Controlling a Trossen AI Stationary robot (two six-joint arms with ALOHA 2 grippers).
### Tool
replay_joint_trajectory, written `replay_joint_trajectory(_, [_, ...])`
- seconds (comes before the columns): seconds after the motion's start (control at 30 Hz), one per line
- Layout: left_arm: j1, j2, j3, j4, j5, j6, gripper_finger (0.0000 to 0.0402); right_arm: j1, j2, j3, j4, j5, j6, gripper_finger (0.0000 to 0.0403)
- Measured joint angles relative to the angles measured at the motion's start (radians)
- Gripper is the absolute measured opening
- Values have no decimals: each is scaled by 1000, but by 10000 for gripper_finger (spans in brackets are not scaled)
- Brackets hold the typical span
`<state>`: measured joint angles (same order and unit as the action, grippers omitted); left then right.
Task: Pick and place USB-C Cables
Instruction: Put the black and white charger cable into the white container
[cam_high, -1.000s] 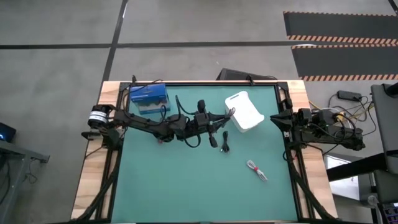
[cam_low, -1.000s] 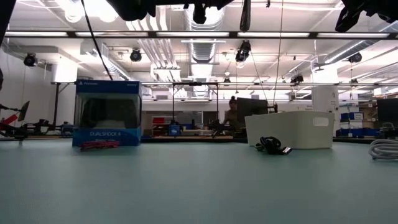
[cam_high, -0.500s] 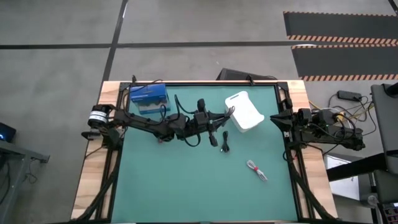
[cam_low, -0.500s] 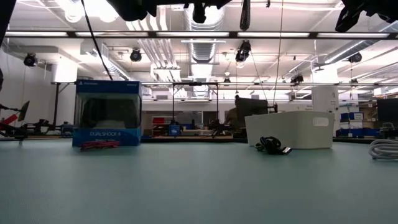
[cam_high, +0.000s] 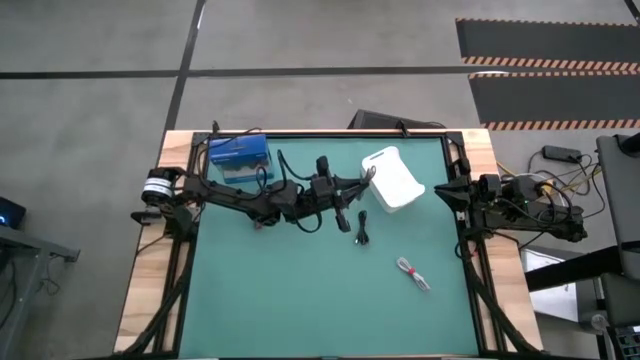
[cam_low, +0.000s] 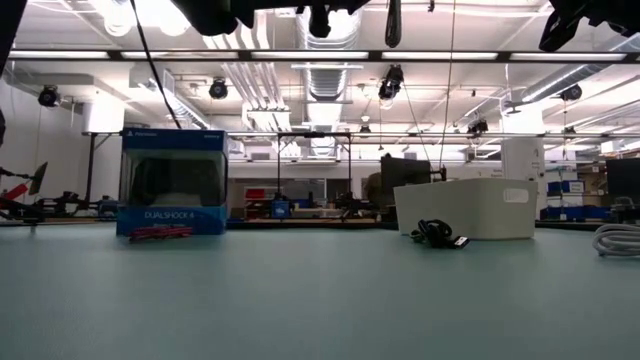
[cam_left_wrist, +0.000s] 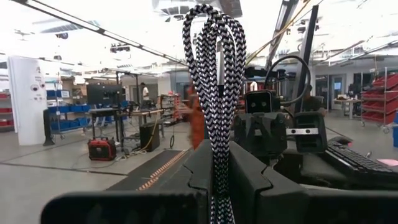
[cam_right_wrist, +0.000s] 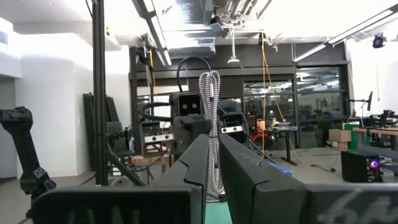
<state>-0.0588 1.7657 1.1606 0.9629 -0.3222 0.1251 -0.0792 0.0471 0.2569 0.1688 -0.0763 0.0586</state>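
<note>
high view: out over the green surface (cam_high: 300, 290) left of the white plastic bin (cam_high: 393, 178), left gripper (cam_left_wrist: 217, 155), fingers clamped on the silver-grey braided cable bundle (cam_left_wrist: 214, 93), upright, probably bin-bound; parked at the right edge, right gripper (cam_high: 441, 191), grip untellable.

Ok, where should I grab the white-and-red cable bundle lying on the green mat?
I'd take the white-and-red cable bundle at its middle, coming straight down, jaws set across its length: it lies flat and diagonal on the green mat, clear of other things.
</note>
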Motion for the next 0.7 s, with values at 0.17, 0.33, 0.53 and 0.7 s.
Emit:
replay_joint_trajectory(0.17, [1, 61, 13, 56, 9, -32, 11, 0, 0, 0, 0, 1, -5, 29])
replay_joint_trajectory(0.33, [1, 152, 67, 98, 17, -36, 11, 0, 1, 0, 0, 0, -6, 29])
replay_joint_trajectory(0.53, [1, 203, 119, 102, 32, -33, 11, 0, 2, 0, 0, 0, -6, 29])
replay_joint_trajectory(0.7, [1, 197, 103, 100, 34, -35, 11, 0, 2, 0, -7, 0, -6, 29])
